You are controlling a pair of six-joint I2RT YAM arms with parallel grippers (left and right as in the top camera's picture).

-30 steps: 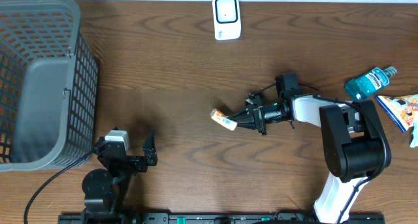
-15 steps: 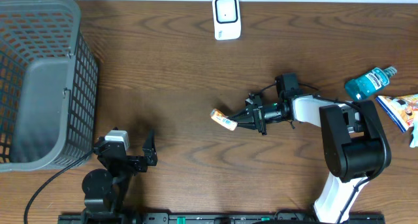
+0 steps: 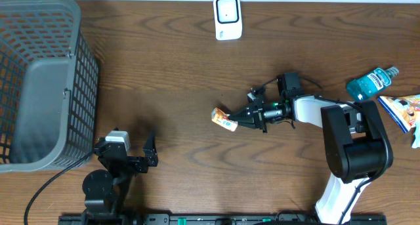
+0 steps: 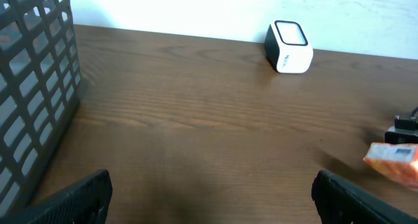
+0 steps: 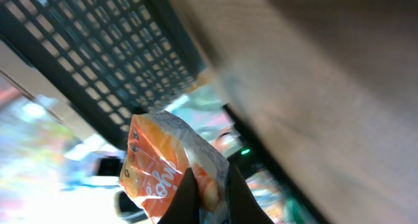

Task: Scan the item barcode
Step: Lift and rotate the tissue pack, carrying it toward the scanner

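Right end effector (image 3: 239, 121) pinches the orange packet (image 3: 224, 119) over the desk (image 3: 164, 74); left end effector (image 4: 215, 208) gapes wide, holding nothing

Left arm (image 3: 108, 166) folded low at 7 o'clock, its pincer (image 4: 210, 196) spread wide and facing 12; right arm (image 3: 315, 110) stretched from 5 o'clock toward 9, its pincer (image 3: 241, 122) pinched tight on an orange packet (image 3: 224, 119).

This looks like a mock shop checkout set up on a robot test bench. A wood-grain table (image 3: 164, 74) carries a white barcode scanner (image 3: 228, 18), a grey mesh basket (image 3: 86, 74) and a blue bottle (image 3: 371, 82).
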